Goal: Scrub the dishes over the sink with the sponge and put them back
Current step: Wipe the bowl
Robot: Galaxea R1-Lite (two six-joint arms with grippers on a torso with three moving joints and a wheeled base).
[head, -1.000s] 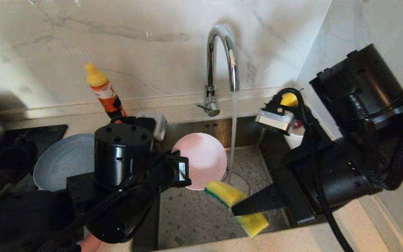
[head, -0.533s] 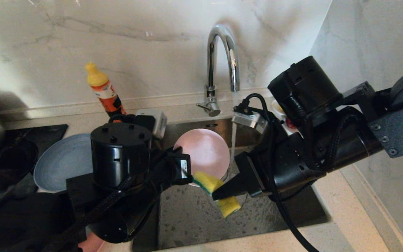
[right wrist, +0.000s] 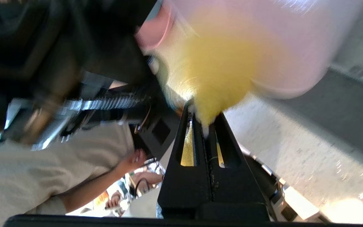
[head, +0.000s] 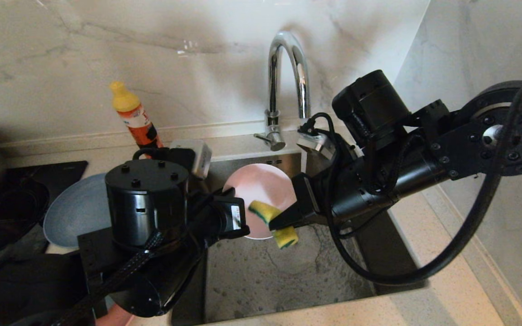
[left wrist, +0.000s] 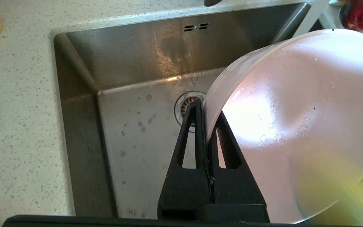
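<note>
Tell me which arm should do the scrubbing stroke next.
Right. Its gripper already grips the sponge against the pale pink bowl, while the left gripper clamps that bowl's rim over the sink.

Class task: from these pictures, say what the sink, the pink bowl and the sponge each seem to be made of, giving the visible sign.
Sink: brushed stainless steel, going by its dull grey sheen and fine grain.
Pink bowl: smooth and glossy, with a bright highlight and clinging droplets; glazed ceramic or hard plastic, hard to tell which.
Sponge: soft yellow foam with a green scouring layer, squashed between the right gripper's jaws.
</note>
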